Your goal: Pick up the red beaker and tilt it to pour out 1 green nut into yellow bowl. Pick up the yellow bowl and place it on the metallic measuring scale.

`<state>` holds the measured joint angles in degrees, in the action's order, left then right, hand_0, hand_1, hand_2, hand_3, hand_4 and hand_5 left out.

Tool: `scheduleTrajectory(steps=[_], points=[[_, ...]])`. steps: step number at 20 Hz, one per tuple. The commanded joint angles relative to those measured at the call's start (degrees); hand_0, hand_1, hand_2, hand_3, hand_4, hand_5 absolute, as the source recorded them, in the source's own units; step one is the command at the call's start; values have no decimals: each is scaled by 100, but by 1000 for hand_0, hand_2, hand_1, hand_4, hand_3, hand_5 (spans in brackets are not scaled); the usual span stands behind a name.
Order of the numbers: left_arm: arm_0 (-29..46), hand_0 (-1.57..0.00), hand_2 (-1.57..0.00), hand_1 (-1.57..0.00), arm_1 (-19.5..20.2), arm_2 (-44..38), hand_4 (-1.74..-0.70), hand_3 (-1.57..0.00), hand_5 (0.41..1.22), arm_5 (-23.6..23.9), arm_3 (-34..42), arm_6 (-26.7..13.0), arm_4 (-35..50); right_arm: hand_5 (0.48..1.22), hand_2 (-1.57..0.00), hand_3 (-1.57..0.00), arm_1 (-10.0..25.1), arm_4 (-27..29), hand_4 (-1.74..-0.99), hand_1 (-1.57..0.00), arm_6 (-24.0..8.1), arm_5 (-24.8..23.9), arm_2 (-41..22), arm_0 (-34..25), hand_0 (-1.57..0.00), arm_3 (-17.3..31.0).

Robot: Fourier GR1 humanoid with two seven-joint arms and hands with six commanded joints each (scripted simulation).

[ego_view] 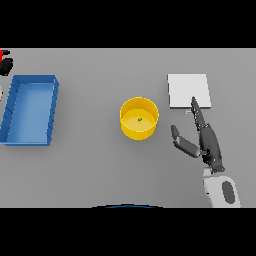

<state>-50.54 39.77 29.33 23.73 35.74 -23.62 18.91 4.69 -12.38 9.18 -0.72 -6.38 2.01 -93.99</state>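
Note:
A yellow bowl [139,118] stands upright at the middle of the grey table, with one small green nut [139,119] lying inside it. To its right, farther back, lies the flat metallic scale [188,90]. My right hand [209,145] hovers right of the bowl and apart from it, open, fingers straight and pointing toward the scale's near edge, thumb spread toward the bowl. At the far left edge a bit of the red beaker [2,53] shows together with part of my left hand [6,66]; the rest of both is cut off.
A blue rectangular bin [30,108] sits on the left side of the table, well away from the bowl.

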Motion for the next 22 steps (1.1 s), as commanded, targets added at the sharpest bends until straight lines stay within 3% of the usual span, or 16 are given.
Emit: scheduleTrajectory(steps=[1,3,7,8,10,11,12,15,18,22], points=[[271,-1571,-1571,-1571,122,65,-1741,-1393,1221,172,454,-194,68,693,1,1,31,58,-1201,1,87,29,37,22,1,-16],[675,-1571,-1571,-1571,308,257,-1741,-1383,1221,385,1196,-623,190,687,1,1,-13,30,-1186,1,47,0,13,44,1,1],[1133,-1571,-1571,-1571,619,544,-1735,-1366,955,504,2178,-1114,596,679,1,1,-21,54,-1168,1,-23,35,4,-34,1,33],[1203,-1571,-1571,-1571,741,672,-1661,-1407,888,401,2325,-1130,698,678,1,1,8,63,-1165,1,-23,44,15,-37,1,-1],[1342,-1571,-1489,-1545,945,848,-1311,-1238,774,61,2717,-935,767,671,1,1,-34,-10,-1163,1,4,-22,-24,19,1,-27],[1414,-1495,-1311,-1380,1071,874,-1155,-1098,740,-188,2857,-690,765,669,1,1,5,-3,-1159,1,10,6,-17,62,1,-28],[1524,-1253,-1049,-1104,1145,836,-1031,-884,714,-442,3021,-500,914,669,1,1,-17,-18,-1161,1,18,-23,-27,37,1,-39],[1619,-641,-536,-565,1273,823,-823,-452,667,-899,3094,-469,1105,677,1,1,-3,-1,-1151,1,77,-2,-29,69,1,-56],[1530,-328,-274,-289,1306,1017,-750,-231,647,-993,3008,-466,812,688,1,1,50,73,-1148,1,108,79,-4,61,1,-46],[1407,-134,-112,-118,1116,1107,-715,-94,647,-787,2743,-437,573,688,1,1,19,-35,-1173,1,-11,11,-46,39,1,-63]])
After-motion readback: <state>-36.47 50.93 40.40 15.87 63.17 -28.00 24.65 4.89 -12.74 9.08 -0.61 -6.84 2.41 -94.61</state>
